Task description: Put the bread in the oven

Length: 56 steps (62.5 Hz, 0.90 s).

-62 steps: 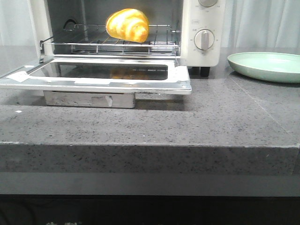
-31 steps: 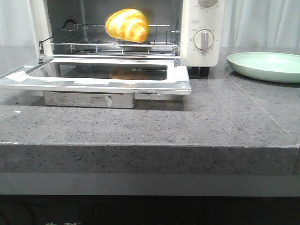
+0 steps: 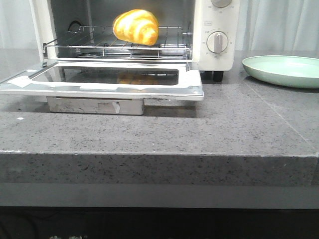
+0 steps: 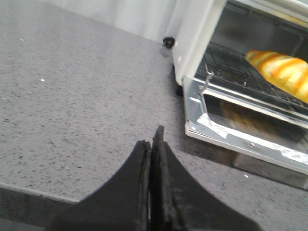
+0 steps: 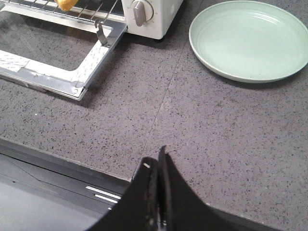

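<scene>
The bread (image 3: 135,26), golden-yellow with orange-brown stripes, lies on the wire rack (image 3: 124,49) inside the cream oven (image 3: 215,20). The oven's glass door (image 3: 104,77) hangs open and flat over the counter. The bread also shows in the left wrist view (image 4: 284,72), and a corner of it in the right wrist view (image 5: 66,4). My left gripper (image 4: 153,144) is shut and empty, over the counter well short of the oven's left side. My right gripper (image 5: 156,161) is shut and empty at the counter's front edge. Neither arm shows in the front view.
A pale green plate (image 3: 284,69) sits empty on the counter right of the oven; it also shows in the right wrist view (image 5: 250,41). A crumb tray (image 3: 94,105) sticks out under the open door. The grey stone counter (image 3: 224,129) ends in a front ledge.
</scene>
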{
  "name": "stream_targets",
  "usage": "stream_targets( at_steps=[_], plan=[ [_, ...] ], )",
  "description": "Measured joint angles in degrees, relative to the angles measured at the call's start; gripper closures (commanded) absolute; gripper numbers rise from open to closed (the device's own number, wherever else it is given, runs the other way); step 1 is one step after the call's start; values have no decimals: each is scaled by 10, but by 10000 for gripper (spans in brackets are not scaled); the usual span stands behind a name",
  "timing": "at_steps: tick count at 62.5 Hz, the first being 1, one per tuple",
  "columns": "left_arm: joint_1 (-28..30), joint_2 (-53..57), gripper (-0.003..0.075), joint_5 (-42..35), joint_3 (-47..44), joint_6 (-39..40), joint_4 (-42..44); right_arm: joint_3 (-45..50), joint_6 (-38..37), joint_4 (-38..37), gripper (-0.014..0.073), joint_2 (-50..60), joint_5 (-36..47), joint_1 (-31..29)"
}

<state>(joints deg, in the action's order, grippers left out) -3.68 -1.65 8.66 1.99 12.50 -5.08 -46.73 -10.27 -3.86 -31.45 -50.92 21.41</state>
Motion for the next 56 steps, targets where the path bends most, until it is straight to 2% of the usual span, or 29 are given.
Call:
stream_targets(
  at_steps=[12, 23, 45, 56],
  plan=[
    [8, 20, 738, -64, -24, -2, 10, 1, 0, 0, 713, 0, 0, 0],
    [8, 20, 738, -58, -24, -3, 51, 1, 1, 0, 713, 0, 0, 0],
    [8, 20, 738, -56, -24, -3, 61, 1, 1, 0, 713, 0, 0, 0],
    [8, 20, 738, -56, -24, -43, 59, 1, 1, 0, 713, 0, 0, 0]
  ],
)
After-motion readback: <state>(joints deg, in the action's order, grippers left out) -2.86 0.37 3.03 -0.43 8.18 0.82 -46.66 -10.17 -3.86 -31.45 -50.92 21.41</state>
